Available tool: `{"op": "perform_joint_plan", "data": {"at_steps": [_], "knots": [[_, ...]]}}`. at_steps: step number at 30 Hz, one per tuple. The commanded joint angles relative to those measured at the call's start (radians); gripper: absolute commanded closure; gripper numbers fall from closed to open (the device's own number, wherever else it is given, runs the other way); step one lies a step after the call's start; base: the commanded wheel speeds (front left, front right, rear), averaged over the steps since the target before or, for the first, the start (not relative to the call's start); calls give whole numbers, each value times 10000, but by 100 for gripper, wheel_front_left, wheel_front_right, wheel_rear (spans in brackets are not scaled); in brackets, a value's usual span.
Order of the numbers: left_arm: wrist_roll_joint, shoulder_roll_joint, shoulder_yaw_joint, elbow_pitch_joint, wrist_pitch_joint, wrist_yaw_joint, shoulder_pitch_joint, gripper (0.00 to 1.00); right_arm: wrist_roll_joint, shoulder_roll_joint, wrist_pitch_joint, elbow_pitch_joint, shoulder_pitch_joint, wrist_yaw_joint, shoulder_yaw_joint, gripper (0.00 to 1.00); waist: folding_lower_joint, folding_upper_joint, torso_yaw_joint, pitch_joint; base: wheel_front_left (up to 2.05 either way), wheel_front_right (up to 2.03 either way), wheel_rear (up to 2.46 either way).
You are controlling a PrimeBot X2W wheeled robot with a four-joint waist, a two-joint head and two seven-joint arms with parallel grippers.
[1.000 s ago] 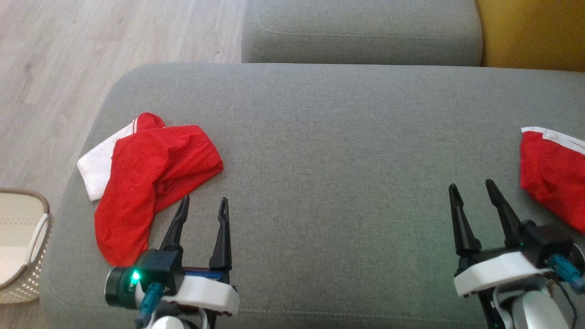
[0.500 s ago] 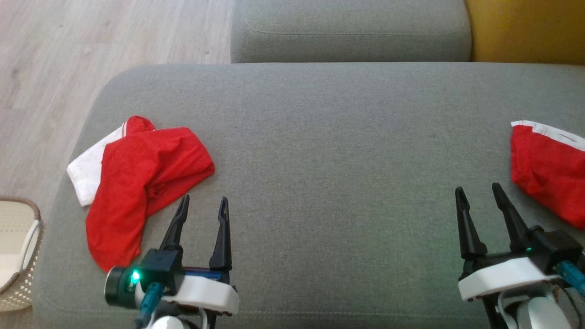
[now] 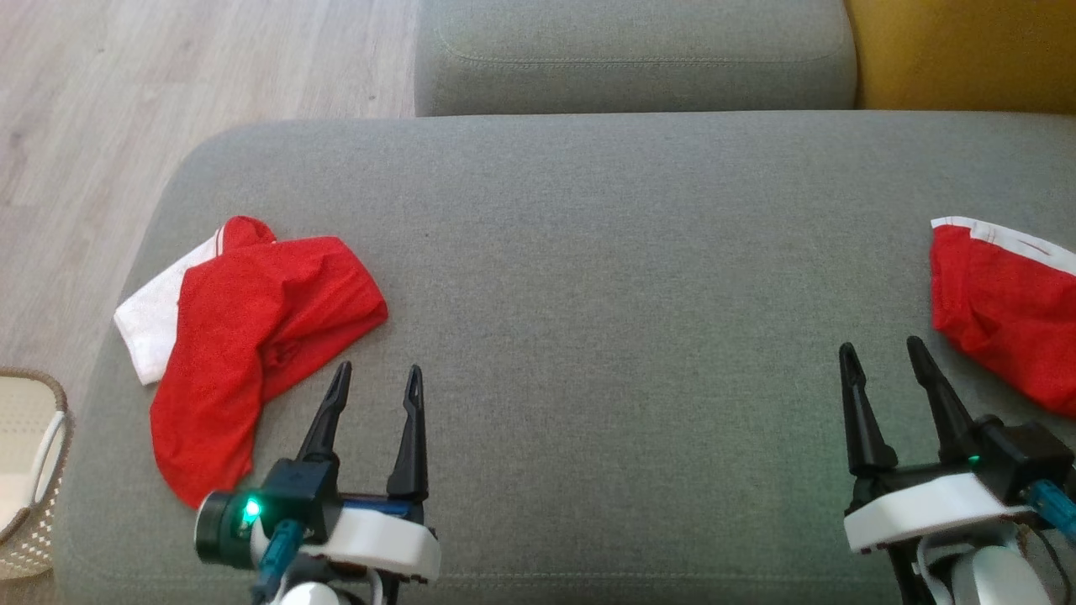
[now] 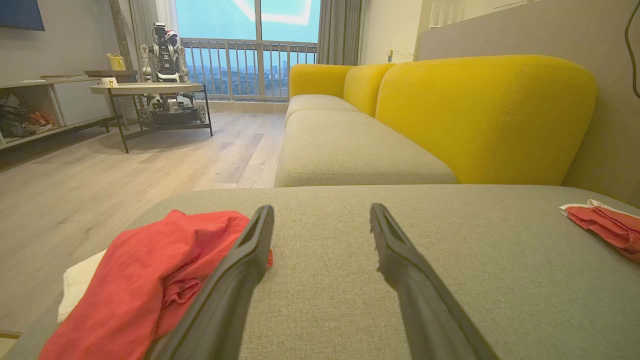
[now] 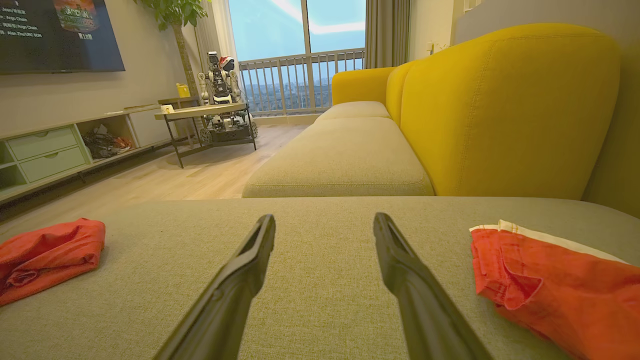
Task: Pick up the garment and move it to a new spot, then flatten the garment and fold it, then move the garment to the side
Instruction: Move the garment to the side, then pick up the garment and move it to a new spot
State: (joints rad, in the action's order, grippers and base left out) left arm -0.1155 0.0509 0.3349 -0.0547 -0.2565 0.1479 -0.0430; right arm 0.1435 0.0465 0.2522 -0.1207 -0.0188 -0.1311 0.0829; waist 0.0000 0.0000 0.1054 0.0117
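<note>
garment [image 3: 252, 336] lies crumpled; left wrist view adds balcony [image 4: 250, 70].

I count two red garments with white trim, the left garment [image 3: 252, 336] and the right garment [image 3: 1000, 319]. There are two end effectors, the left end effector [image 3: 378, 368] and the right end effector [image 3: 881, 344], each with two dark fingers. Two grey seat cushions, the near cushion [image 3: 588, 252] and the far cushion [image 3: 630, 59]. One woven basket [image 3: 42, 538]. Further off stand one other robot [image 4: 165, 50], one wall screen [image 5: 60, 35] and one potted plant [image 5: 175, 10].
</note>
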Motion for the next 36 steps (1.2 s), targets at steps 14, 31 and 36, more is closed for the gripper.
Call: {"op": "perform_joint_plan", "data": {"at_steps": [14,31,36], "knots": [[-15,-7,-308,272,-53,-44,303,0,57,38,95,281,196,4,-158,0,0,0,22,32,0,0,0],[125,-7,-468,227,-53,-171,366,0,362,37,95,533,222,4,-705,0,0,0,1084,-34,0,0,0],[223,-7,-719,280,-53,-222,352,0,433,37,95,592,209,4,-933,0,0,0,1813,-35,0,0,0]]}}
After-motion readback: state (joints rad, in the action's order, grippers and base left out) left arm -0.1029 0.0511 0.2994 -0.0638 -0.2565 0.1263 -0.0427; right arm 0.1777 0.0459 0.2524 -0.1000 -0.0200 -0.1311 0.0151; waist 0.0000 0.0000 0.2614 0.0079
